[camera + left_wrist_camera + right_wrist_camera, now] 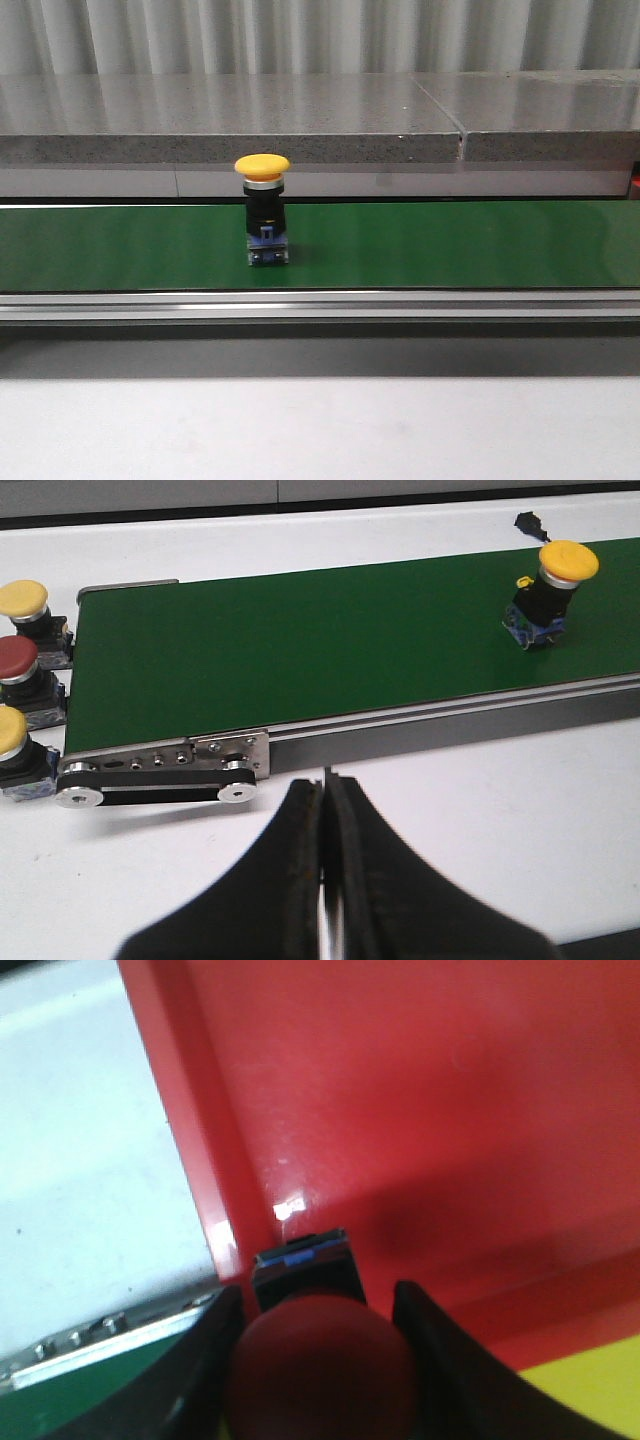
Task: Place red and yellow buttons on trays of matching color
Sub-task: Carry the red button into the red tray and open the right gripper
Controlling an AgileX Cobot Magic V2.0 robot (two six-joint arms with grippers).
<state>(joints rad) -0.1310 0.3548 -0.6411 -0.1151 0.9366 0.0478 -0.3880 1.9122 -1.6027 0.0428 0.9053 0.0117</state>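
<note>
Right fingers clamp a red button over the red tray, yellow tray beside it. Left fingers pressed together, holding nothing, above the tabletop. 1 yellow button upright on the green belt. 3 more buttons just off the belt end: 2 yellow, 1 red.
</note>
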